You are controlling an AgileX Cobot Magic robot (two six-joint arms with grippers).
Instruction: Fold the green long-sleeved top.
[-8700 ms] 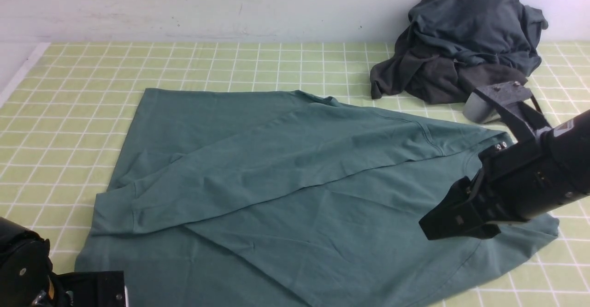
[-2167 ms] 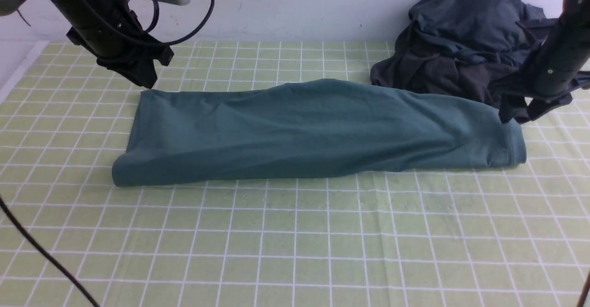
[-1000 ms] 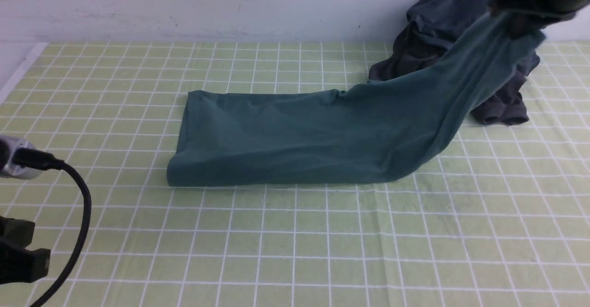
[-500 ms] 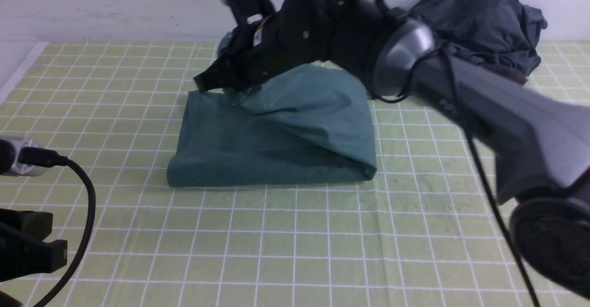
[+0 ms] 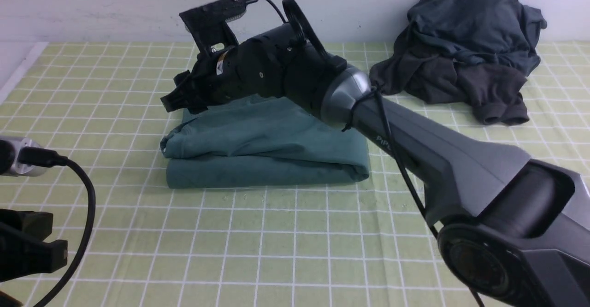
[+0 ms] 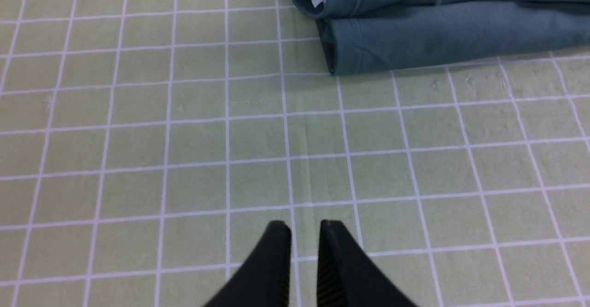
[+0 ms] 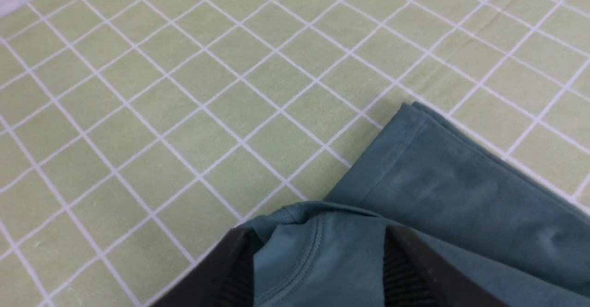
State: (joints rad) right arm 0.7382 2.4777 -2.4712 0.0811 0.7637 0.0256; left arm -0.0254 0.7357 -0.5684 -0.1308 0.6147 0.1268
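Observation:
The green long-sleeved top (image 5: 267, 145) lies folded into a compact rectangle on the checked cloth, its upper layer laid over the lower one. My right arm reaches across it from the right. My right gripper (image 5: 168, 102) sits at the top's far left corner. In the right wrist view that gripper (image 7: 318, 233) is open, jaws wide apart, with a seamed edge of the top (image 7: 461, 196) lying loose between them. My left gripper (image 6: 304, 226) hovers over bare cloth nearer me, fingers almost together with nothing between them. From there the top (image 6: 438, 26) shows its white neck label (image 6: 318, 2).
A heap of dark grey garments (image 5: 465, 49) lies at the back right against the wall. The white table edge (image 5: 18, 72) runs along the far left. My left arm's cable (image 5: 85, 205) loops at the near left.
My right gripper carried the top's raised right end leftwards over the other half, then opened. The top went from a long strip to a doubled rectangle. The left arm rose.

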